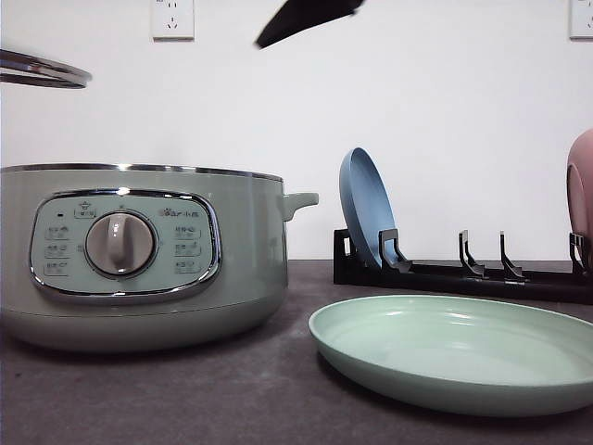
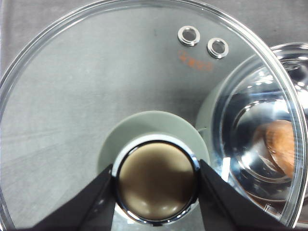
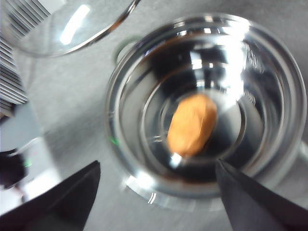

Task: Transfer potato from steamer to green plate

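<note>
I see one potato (image 3: 192, 125) lying on the steamer's (image 1: 139, 255) shiny floor, my right claw (image 3: 156, 192) spread wide above it to reach in, my left claw (image 2: 156, 185) clamped on the glass lid's knob (image 2: 156, 186) holding it aside, one green plate (image 1: 454, 350) waiting on the bench (image 1: 185, 394).

Pale sage-green steamer pot (image 1: 139, 269): smooth satin shell, chrome-rimmed panel, and inside it's mirror-bright polished metal. The orange-brown potato (image 3: 191, 124) looks matt against that shine. Clear glass lid (image 2: 96, 96), glossy, with a chrome-ringed knob (image 2: 156, 180). Wide mint-green plate (image 1: 454, 357): smooth, soft sheen. Dark grey tabletop (image 1: 232, 399): matt, faintly textured.
</note>
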{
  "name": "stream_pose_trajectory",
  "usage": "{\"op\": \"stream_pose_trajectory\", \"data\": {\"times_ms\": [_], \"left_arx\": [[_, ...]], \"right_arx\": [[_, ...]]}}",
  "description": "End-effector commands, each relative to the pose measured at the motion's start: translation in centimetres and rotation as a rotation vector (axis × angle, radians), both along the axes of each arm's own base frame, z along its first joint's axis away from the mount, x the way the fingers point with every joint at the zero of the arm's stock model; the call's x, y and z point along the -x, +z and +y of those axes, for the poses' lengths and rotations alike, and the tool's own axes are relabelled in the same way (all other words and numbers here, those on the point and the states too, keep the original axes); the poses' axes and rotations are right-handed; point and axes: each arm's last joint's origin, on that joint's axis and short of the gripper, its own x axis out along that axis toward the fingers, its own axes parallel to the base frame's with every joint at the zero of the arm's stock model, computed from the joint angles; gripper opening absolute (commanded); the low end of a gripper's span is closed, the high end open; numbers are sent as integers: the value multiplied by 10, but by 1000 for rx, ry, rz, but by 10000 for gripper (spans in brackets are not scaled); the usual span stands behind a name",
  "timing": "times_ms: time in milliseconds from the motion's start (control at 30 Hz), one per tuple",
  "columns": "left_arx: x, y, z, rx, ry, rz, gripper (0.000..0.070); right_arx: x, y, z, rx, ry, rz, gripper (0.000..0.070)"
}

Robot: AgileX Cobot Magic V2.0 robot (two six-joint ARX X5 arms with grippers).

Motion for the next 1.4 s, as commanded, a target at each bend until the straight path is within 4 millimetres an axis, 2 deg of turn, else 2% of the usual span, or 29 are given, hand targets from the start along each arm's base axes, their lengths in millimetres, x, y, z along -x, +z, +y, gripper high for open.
{"op": "stream_pose_trajectory", "data": {"times_ms": [0,267,400,600,833,1133,1367], "left_arx": [[3,12,1,-11,-3,-69,1],[3,12,1,-11,-3,-69,1],[3,12,1,-11,-3,-69,1],[3,12,1,-11,-3,-69,1],[3,12,1,-11,-3,-66,1],[4,12,1,-10,-4,-65,1],[4,12,1,-10,-4,-65,1]], "right_arx": [[-9,-4,17,19,22,-18,489],[-34,-42,63,103,21,-12,491],[-39,-67,80,152,22,-2,495],[-41,-95,101,213,7,-26,542],[-43,-116,114,261,-13,-51,542],[-48,-135,120,291,-28,-44,542],[-49,-138,122,287,-32,-45,542]]}}
